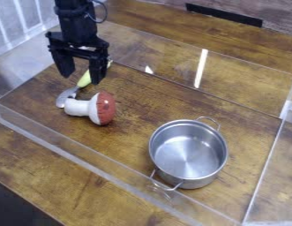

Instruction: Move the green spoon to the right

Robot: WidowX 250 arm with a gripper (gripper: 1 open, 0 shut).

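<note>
The green spoon [79,82] lies on the wooden table at the left, its yellow-green handle partly hidden between my fingers and its silver bowl [63,100] pointing toward the front left. My black gripper [78,69] points straight down over the handle, jaws open, one finger on each side of it. I cannot tell whether the fingers touch the spoon.
A toy mushroom [93,108] with a red cap and white stem lies right beside the spoon's bowl. A round steel pot [188,154] with two handles stands at the front right. Clear plastic walls [78,163] ring the work area.
</note>
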